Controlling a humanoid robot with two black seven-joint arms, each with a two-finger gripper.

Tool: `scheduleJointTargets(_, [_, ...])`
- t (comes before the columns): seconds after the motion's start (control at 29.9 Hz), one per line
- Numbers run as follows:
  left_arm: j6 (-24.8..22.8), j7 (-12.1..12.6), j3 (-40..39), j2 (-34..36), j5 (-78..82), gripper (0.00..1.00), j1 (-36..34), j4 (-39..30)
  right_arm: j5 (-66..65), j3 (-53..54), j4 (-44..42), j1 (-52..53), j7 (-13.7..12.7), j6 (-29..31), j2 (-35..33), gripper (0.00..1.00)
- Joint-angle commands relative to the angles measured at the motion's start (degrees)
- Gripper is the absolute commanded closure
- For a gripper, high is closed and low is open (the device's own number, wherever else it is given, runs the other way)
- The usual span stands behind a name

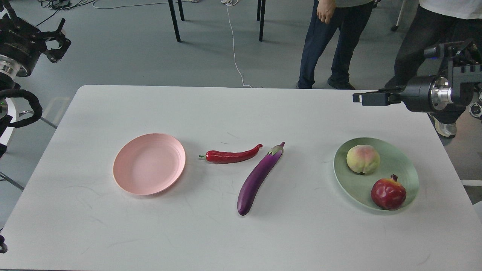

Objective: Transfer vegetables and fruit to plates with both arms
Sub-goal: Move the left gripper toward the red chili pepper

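Note:
The pale green plate (403, 165) at the right holds the yellow-green peach (362, 159) and the dark red pomegranate (388, 194). The pale pink plate (149, 163) at the left is empty. The red chili pepper (230, 155) and the purple eggplant (258, 177) lie on the table between the plates. My right gripper (357, 98) hangs empty, high above the table's far right and behind the green plate; its fingers read as one dark bar. My left gripper (59, 40) is open and empty, off the table's far left corner.
The white table (226, 233) fills the view. Two people (335, 41) stand behind its far right edge. Chair legs (174, 20) and a white cable (234, 45) are on the floor beyond.

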Motion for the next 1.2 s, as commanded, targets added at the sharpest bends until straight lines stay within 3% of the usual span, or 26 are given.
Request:
scheduleJointTargets(0.0, [0.0,0.0,-0.1,3.7,12.5,0.02,-0.1,-10.9,5.5,7.6,-4.6,-2.3,-0.1,1.0,0.4,0.01])
scheduleJointTargets(0.33, [0.0,-0.3,-0.2,4.4,47.8,0.02,-0.8,-27.2,30.7,16.0,-7.0,-9.9,0.1,0.9,0.5,0.01])
scheduleJointTargets(0.5, [0.0,-0.3,-0.1,4.0,50.5,0.02,-0.8,-28.3,33.0,16.6,-7.0,-10.8,0.1,0.9,0.5,0.01])
scheduleJointTargets(0.54, [0.0,-0.3,2.0,-1.6,73.6,0.02,-0.5,-32.5,44.0,21.0,-8.9,-16.1,0.2,0.9,0.6,0.01])
scheduleJointTargets(0.64, [0.0,-0.4,5.1,-4.7,83.7,0.02,-1.1,-32.5,48.7,26.0,-9.6,-18.9,0.2,2.5,0.7,0.01])
scheduleJointTargets(0.77, [0.0,-0.4,9.9,-6.5,92.4,0.02,-2.8,-32.6,57.5,33.1,-9.8,-23.5,-0.3,9.1,0.7,0.01])
scheduleJointTargets(1.17, [0.0,-0.4,21.0,-10.4,109.7,0.04,-4.2,-32.3,70.2,44.1,-9.4,-34.5,0.2,16.1,1.3,0.01])
